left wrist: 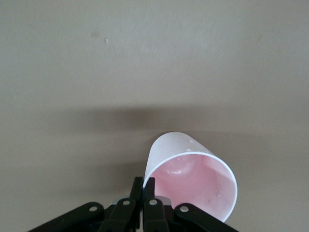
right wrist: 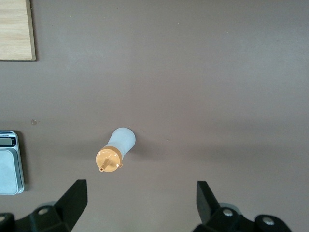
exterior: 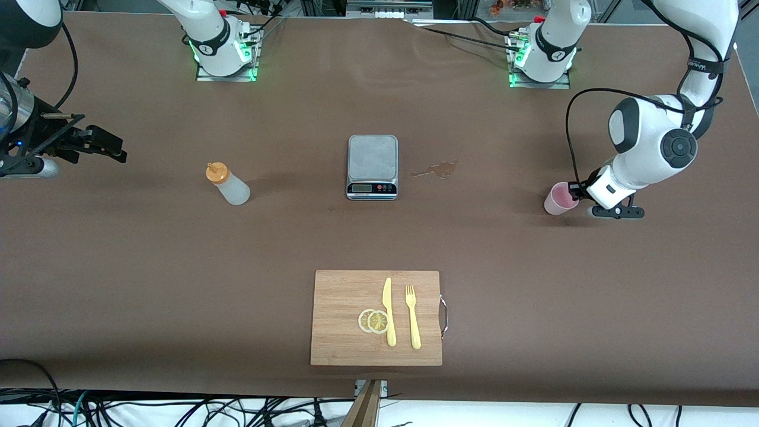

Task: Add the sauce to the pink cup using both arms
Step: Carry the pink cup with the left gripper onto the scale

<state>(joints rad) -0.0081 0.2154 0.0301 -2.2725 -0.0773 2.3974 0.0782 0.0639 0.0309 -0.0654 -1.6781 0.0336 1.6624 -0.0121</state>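
The pink cup (exterior: 560, 198) is at the left arm's end of the table. My left gripper (exterior: 576, 191) is shut on its rim, one finger inside and one outside, as the left wrist view shows on the cup (left wrist: 193, 179) at the gripper (left wrist: 145, 186). The sauce bottle (exterior: 227, 184), whitish with an orange cap, stands upright toward the right arm's end. My right gripper (exterior: 109, 148) is open and empty in the air past the bottle at the right arm's end. The right wrist view shows the bottle (right wrist: 116, 151) between and ahead of the open gripper (right wrist: 140, 193).
A grey kitchen scale (exterior: 372, 166) sits mid-table, with a small wet stain (exterior: 436, 169) beside it. A wooden cutting board (exterior: 377, 317) nearer the camera holds lemon slices (exterior: 375, 321), a yellow knife (exterior: 388, 311) and a yellow fork (exterior: 413, 316).
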